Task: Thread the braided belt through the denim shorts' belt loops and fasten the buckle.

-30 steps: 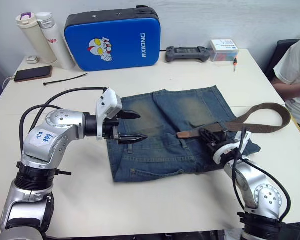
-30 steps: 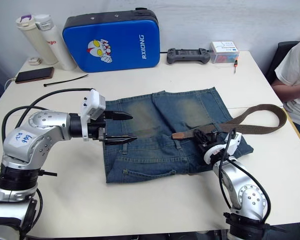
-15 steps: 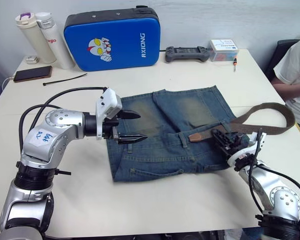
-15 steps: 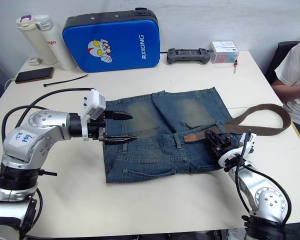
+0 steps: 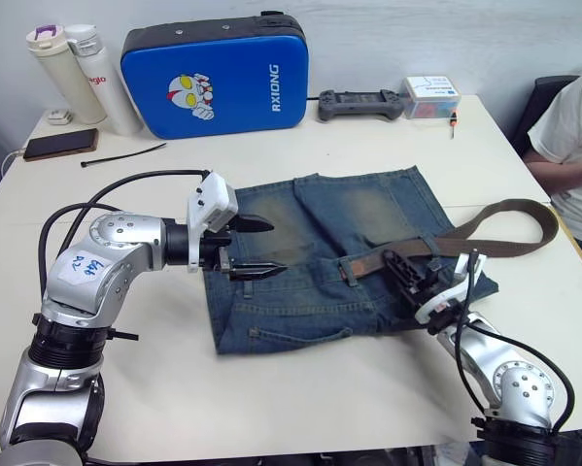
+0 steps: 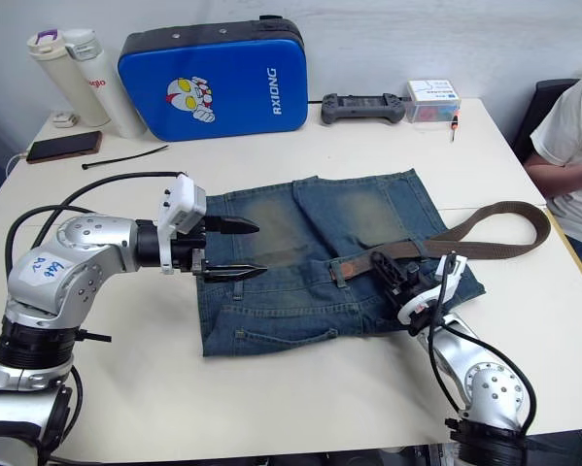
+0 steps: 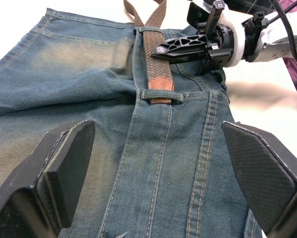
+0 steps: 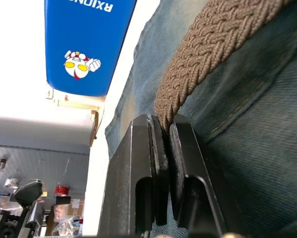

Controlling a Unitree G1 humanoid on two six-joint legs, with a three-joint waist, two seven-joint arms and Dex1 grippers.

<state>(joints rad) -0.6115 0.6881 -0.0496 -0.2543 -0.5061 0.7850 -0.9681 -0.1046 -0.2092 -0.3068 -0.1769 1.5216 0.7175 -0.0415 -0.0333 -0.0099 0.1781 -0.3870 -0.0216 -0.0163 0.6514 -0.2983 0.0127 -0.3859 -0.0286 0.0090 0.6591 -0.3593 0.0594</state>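
Observation:
The denim shorts [image 5: 310, 291] lie flat at the table's middle. The braided belt [image 5: 499, 225] runs along the waistband from a loop of strap at the right. Its tan end [image 7: 159, 83] is tucked under one of the belt loops [image 7: 161, 94]. My right gripper [image 5: 397, 264] is shut on the belt just right of that loop, and the woven strap [image 8: 207, 54] sits between its fingers [image 8: 138, 173]. My left gripper [image 5: 276, 246] hovers open over the shorts' left part, touching nothing. The buckle is out of view.
A blue case [image 5: 218, 73], two bottles [image 5: 72, 73], a phone [image 5: 52, 146] and a black cable tie [image 5: 123, 155] lie at the back left. A controller [image 5: 360, 102] and a small box [image 5: 431, 95] sit at the back right. A person [image 5: 572, 146] sits at the right edge.
My right gripper drew the belt to the right, then pushed it back left, so the tan end is again at the belt loop. The left arm has not moved.

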